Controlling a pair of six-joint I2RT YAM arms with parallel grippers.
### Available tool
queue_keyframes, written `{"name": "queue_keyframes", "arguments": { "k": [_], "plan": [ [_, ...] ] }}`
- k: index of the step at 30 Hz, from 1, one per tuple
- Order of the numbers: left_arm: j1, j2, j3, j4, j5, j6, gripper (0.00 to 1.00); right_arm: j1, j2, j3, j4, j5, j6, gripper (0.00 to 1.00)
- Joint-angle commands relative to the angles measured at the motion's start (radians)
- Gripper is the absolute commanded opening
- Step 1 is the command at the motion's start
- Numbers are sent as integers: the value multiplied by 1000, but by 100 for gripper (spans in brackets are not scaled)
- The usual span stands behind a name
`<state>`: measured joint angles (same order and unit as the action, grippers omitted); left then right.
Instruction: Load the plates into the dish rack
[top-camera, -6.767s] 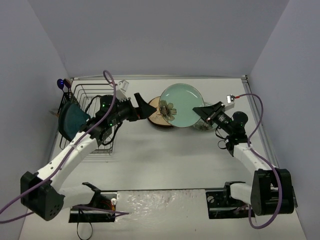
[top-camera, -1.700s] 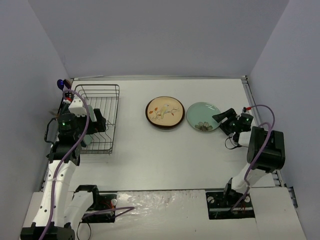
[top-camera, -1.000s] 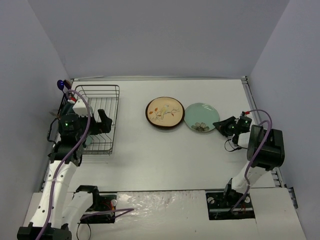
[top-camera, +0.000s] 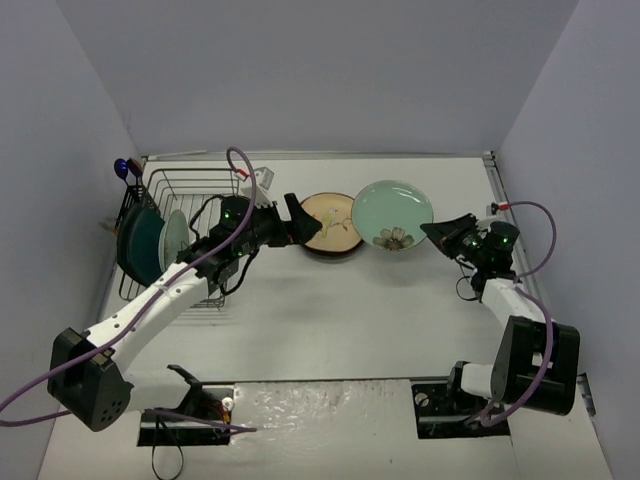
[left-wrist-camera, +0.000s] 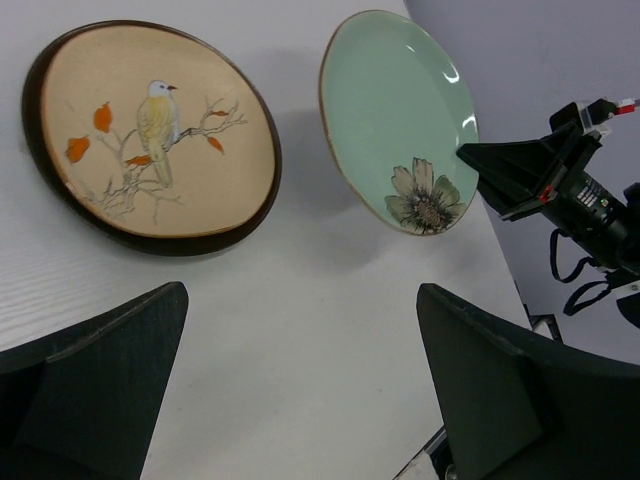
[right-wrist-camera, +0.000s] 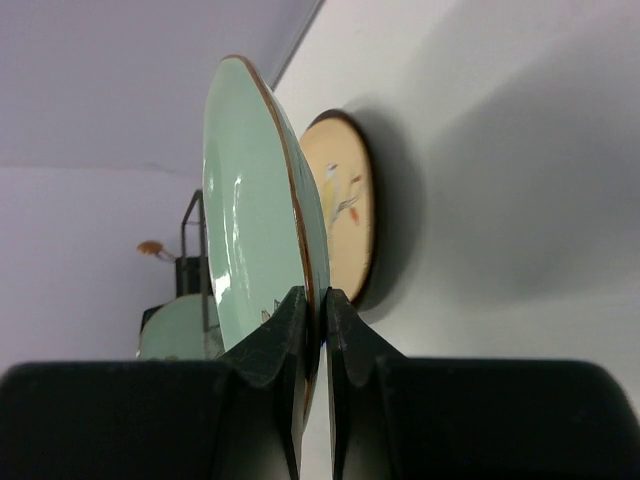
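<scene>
My right gripper (top-camera: 432, 230) is shut on the rim of a pale mint plate with a flower (top-camera: 392, 214), holding it tilted up off the table; in the right wrist view both fingers pinch its edge (right-wrist-camera: 262, 210). A brown-rimmed plate with a bird (top-camera: 330, 222) lies flat beside it. My left gripper (top-camera: 300, 222) hovers wide open at that plate's left edge, nothing between its fingers (left-wrist-camera: 500, 390). The black wire dish rack (top-camera: 200, 190) at the left holds a dark teal plate (top-camera: 140, 245) and a pale plate (top-camera: 176, 235) on edge.
A small black caddy with a blue item (top-camera: 124, 168) hangs on the rack's far left corner. Grey walls close in the table on three sides. The left arm stretches across the rack's front right corner (top-camera: 215, 295).
The mint flower plate lay flat on the table and now stands lifted in my right gripper. My left arm has swung from over the rack out to the brown-rimmed plate.
</scene>
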<state>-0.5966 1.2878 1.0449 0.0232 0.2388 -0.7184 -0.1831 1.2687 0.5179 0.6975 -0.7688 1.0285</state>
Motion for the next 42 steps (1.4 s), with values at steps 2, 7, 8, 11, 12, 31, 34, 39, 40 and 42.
{"name": "queue_keyframes", "arguments": {
  "k": [2,7,8,11,12,31,34,39,40,42],
  "plan": [
    [-24,65,132,110,-6,-65,97,116,-78,68,310,-110,136,0],
    [-34,103,145,110,4,-94,93,175,-78,62,400,-112,189,0],
    [-34,106,145,115,8,-99,92,178,-79,64,404,-112,190,0],
    [-35,124,133,165,38,-146,82,213,-80,72,424,-115,196,0],
    [-35,128,133,173,45,-155,79,218,-80,74,429,-115,200,0],
    [-30,4,72,206,69,-138,0,237,-58,46,397,-129,134,3],
    [-27,-29,97,100,28,-60,0,238,-61,45,321,-127,59,43],
    [-24,-104,182,-125,-126,143,0,236,-89,77,112,-103,-112,92],
    [-22,-120,202,-175,-171,188,0,235,-98,90,54,-93,-156,95],
    [-20,-150,238,-270,-265,274,0,233,-116,114,-46,-77,-235,97]
  ]
}}
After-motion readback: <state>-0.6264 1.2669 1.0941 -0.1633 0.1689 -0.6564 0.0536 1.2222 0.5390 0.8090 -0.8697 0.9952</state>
